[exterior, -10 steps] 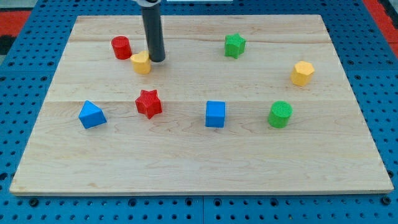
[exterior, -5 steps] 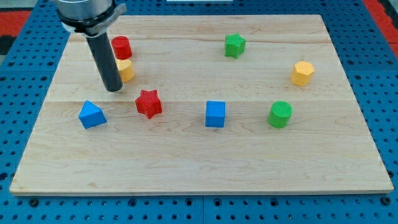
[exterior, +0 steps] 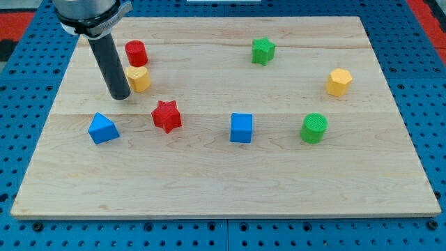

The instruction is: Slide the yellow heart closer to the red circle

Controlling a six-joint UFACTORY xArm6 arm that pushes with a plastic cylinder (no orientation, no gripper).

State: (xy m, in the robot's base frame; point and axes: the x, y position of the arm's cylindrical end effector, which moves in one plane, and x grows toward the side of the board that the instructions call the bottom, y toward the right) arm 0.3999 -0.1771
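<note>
Just below the red circle: yellow heart, nearly touching it, orientation unclear. My tip beside the heart's left-bottom. No fingers on this rod.

Bright, even light all over, probably from overhead since the blocks only throw small soft shadows. Everything's sharp, no glare or edge warping.

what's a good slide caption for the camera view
My tip beside the yellow heart, just below the red circle.

My tip beside yellow heart, heart just below red circle
</note>
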